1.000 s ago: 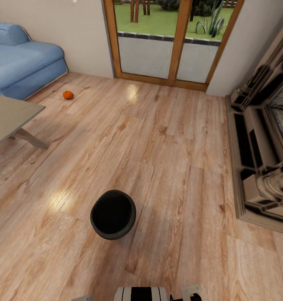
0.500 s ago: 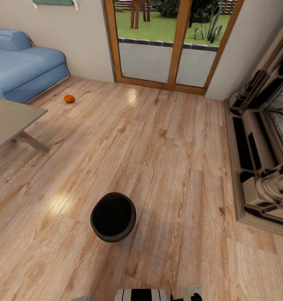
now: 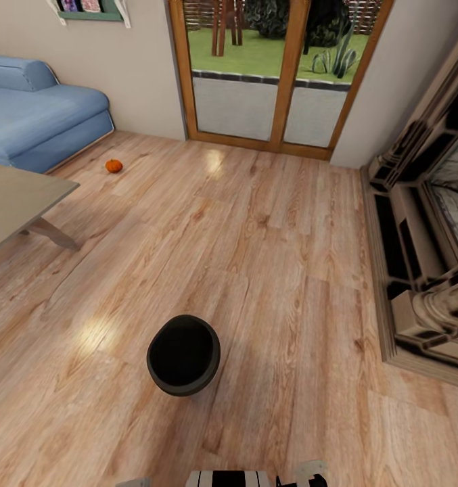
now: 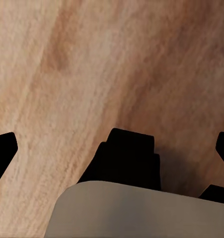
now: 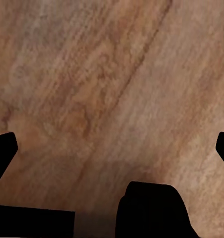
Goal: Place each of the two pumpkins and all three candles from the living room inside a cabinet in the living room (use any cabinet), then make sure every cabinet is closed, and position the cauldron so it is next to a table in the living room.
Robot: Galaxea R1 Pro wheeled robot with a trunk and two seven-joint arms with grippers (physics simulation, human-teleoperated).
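One cauldron (image 3: 183, 355), one pumpkin (image 3: 113, 166), one table (image 3: 15, 200).

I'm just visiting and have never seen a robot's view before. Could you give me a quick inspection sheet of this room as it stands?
Surface: wooden plank floor, bare between the things on it.
Job's things: black cauldron upright on the floor, apart from the grey table; one orange pumpkin on the floor near the blue sofa.
Clutter: nothing seen.
Grippers: left tool and right tool both open, empty, over floor.
Cables: nothing seen.
Surroundings: glass patio doors, wall shelf, ornate fireplace.
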